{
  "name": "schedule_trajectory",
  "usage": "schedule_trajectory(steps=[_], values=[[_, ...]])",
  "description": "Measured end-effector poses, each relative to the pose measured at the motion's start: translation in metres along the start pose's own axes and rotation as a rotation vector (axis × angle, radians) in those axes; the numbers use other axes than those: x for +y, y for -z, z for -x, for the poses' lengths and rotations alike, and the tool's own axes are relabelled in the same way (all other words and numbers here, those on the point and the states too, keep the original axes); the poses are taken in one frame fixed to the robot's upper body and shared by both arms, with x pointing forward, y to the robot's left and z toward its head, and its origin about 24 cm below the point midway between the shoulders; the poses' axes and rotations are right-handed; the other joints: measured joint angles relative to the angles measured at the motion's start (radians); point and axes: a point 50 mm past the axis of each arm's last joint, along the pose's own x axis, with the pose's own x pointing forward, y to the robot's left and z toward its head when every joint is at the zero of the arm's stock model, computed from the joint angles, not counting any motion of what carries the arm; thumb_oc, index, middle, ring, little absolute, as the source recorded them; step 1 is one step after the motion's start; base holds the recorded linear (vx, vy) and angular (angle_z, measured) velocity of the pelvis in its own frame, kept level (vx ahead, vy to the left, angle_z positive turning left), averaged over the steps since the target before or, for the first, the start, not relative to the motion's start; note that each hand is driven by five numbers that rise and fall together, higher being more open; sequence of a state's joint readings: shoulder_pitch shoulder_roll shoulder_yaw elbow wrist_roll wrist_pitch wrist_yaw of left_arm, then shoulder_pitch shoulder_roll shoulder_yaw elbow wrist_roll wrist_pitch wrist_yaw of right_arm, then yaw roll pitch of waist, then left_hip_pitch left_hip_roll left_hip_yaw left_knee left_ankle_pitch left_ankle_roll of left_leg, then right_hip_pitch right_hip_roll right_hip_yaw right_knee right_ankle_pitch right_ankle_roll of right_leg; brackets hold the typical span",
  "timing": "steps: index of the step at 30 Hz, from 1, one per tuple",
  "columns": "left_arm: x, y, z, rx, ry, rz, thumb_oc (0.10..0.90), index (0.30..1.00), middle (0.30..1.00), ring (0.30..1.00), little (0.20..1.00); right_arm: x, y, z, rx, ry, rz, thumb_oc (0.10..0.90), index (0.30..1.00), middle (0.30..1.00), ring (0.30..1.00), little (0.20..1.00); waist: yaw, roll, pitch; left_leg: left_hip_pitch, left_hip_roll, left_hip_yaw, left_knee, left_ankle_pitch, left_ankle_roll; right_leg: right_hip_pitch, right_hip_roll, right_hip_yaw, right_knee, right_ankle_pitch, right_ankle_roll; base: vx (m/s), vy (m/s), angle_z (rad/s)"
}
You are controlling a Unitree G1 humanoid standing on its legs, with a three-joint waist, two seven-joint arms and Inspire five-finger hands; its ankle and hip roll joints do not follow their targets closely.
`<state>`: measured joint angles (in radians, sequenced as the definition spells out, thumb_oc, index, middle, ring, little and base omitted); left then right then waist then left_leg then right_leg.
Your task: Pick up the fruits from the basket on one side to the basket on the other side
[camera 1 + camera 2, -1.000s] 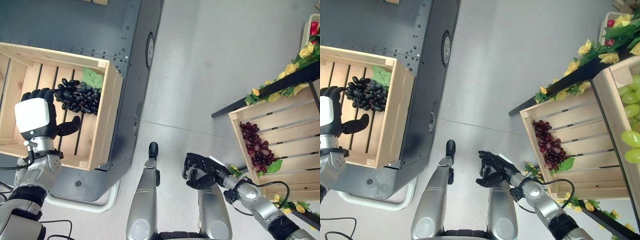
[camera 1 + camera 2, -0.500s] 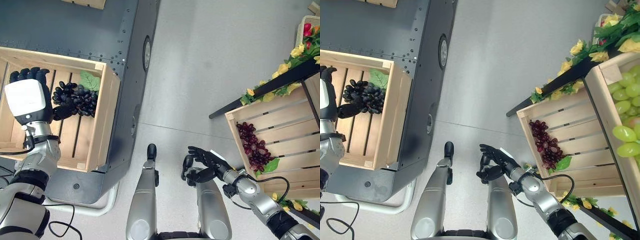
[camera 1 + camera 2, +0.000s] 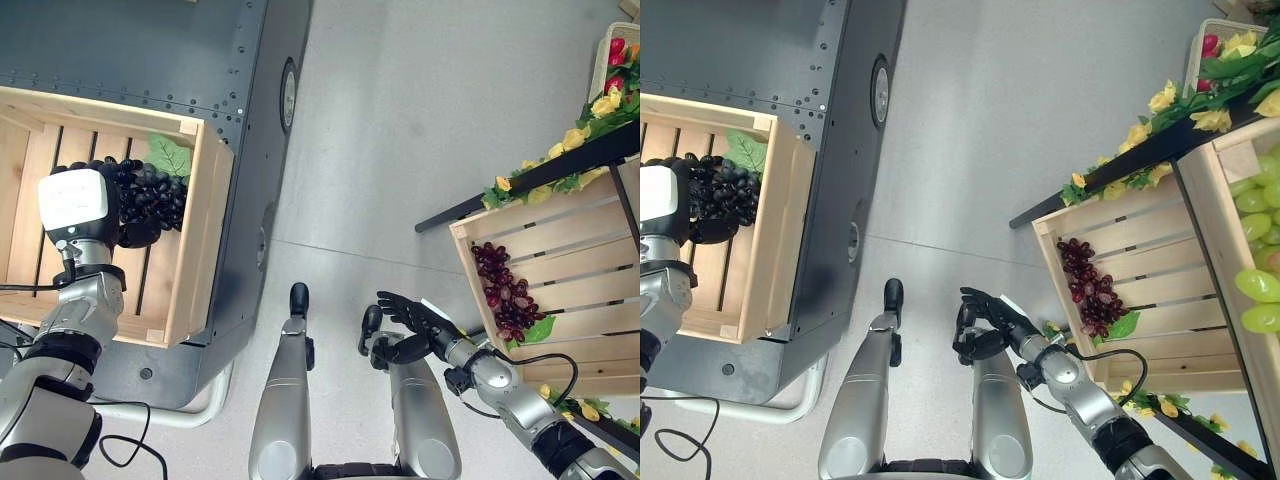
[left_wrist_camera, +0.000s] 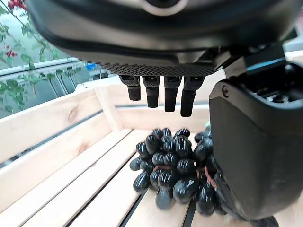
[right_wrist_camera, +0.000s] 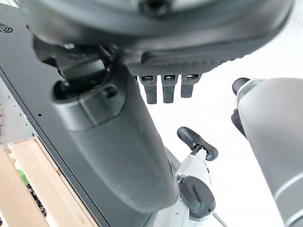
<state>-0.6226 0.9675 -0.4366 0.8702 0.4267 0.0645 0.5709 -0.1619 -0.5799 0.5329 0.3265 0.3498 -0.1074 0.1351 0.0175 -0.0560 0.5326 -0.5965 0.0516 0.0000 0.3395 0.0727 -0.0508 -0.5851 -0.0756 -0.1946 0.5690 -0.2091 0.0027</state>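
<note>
Left robot hand [image 3: 82, 210] spread over the dark grape bunch [image 3: 150, 195] lying in the left wooden crate [image 3: 195, 240], fingers and thumb bracketing it to close; right robot hand [image 3: 405, 330] idle, loosely open.

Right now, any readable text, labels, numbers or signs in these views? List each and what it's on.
None readable.
Left wooden crate holding the black grapes: bare wood, no print.
Right wooden crate holding the red grapes: no print.
Dark metal platform: rivets, no markings.
Left hand, right hand: no legible label.
</note>
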Motion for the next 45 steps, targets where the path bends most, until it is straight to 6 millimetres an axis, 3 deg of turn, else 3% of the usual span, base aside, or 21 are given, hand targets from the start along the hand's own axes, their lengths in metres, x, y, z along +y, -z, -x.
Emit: schedule_trajectory(steps=[11,21,22,23,24,25,26,31,40,45], values=[[0.006,0.002,-0.013,0.086,0.081,0.013,0.800,0.900,0.900,0.900,0.900,-0.001,-0.007,-0.002,-0.026,0.020,0.006,0.800,0.900,0.900,0.900,0.900,-0.003,-0.004,0.000,-0.007,0.000,0.001,0.001,-0.005,-0.001,0.000,0.000,-0.001,-0.012,0.006,0.008,0.00,0.000,0.00],[0.021,-0.001,-0.027,0.068,0.072,-0.048,0.800,0.900,0.900,0.900,0.900,-0.001,-0.010,-0.004,-0.035,0.031,0.007,0.800,0.900,0.900,0.900,0.900,-0.005,-0.031,-0.001,-0.019,-0.002,0.003,0.000,-0.008,0.013,0.000,0.000,-0.004,-0.037,0.012,0.015,0.00,0.000,0.00],[0.022,-0.002,-0.027,0.055,0.072,-0.052,0.747,0.820,0.820,0.820,0.820,-0.002,-0.011,-0.004,-0.039,0.031,0.009,0.800,0.900,0.900,0.900,0.900,-0.003,-0.032,-0.001,-0.019,-0.002,0.003,-0.001,-0.008,0.013,0.001,0.001,-0.004,-0.040,0.014,0.016,0.00,0.000,0.00],[0.022,-0.003,-0.027,0.047,0.073,-0.053,0.747,0.820,0.820,0.820,0.820,-0.002,-0.012,-0.005,-0.042,0.034,0.010,0.800,0.900,0.900,0.900,0.900,-0.004,-0.032,-0.001,-0.020,-0.003,0.004,-0.001,-0.008,0.013,0.002,0.001,-0.003,-0.043,0.017,0.018,0.00,0.000,0.00],[0.022,-0.003,-0.027,0.042,0.074,-0.056,0.580,0.571,0.571,0.571,0.571,-0.003,-0.012,-0.005,-0.043,0.037,0.011,0.800,0.900,0.900,0.900,0.900,-0.005,-0.032,-0.001,-0.020,-0.003,0.004,-0.001,-0.009,0.014,0.002,0.000,-0.003,-0.044,0.017,0.019,0.00,0.000,0.00],[0.022,-0.004,-0.028,0.031,0.075,-0.068,0.540,0.509,0.509,0.509,0.509,-0.003,-0.013,-0.006,-0.045,0.040,0.012,0.800,0.900,0.900,0.900,0.900,-0.005,-0.032,-0.001,-0.021,-0.004,0.005,-0.001,-0.009,0.014,0.003,0.000,-0.003,-0.046,0.019,0.021,0.00,0.000,0.00],[0.024,-0.005,-0.028,0.023,0.070,-0.073,0.400,0.300,0.300,0.300,0.300,-0.003,-0.013,-0.006,-0.046,0.040,0.012,0.800,0.900,0.900,0.900,0.900,-0.005,-0.032,-0.001,-0.021,-0.005,0.005,-0.001,-0.009,0.014,0.003,-0.001,-0.003,-0.048,0.020,0.022,0.00,0.000,0.00],[0.035,-0.009,-0.033,-0.035,0.059,-0.081,0.400,0.300,0.300,0.300,0.300,-0.003,-0.013,-0.006,-0.045,0.040,0.012,0.800,0.900,0.900,0.900,0.900,-0.007,-0.032,-0.001,-0.021,-0.005,0.006,-0.004,-0.008,0.015,0.004,-0.001,-0.003,-0.054,0.023,0.024,0.00,0.000,0.00],[0.032,-0.012,-0.032,-0.066,0.082,-0.083,0.400,0.300,0.300,0.300,0.300,-0.003,-0.013,-0.006,-0.045,0.040,0.012,0.800,0.900,0.900,0.900,0.900,-0.014,-0.032,-0.001,-0.008,-0.007,0.006,-0.006,-0.005,0.019,0.021,-0.002,-0.007,-0.053,0.026,0.023,0.00,-0.009,0.01],[0.029,-0.015,-0.029,-0.101,0.092,-0.076,0.400,0.300,0.300,0.300,0.300,-0.002,-0.011,-0.005,-0.041,0.039,0.009,0.800,0.900,0.900,0.900,0.900,-0.013,-0.032,-0.001,0.048,-0.014,0.007,-0.043,0.008,0.021,0.061,-0.008,-0.008,-0.060,0.025,0.024,-0.01,-0.040,0.02]])
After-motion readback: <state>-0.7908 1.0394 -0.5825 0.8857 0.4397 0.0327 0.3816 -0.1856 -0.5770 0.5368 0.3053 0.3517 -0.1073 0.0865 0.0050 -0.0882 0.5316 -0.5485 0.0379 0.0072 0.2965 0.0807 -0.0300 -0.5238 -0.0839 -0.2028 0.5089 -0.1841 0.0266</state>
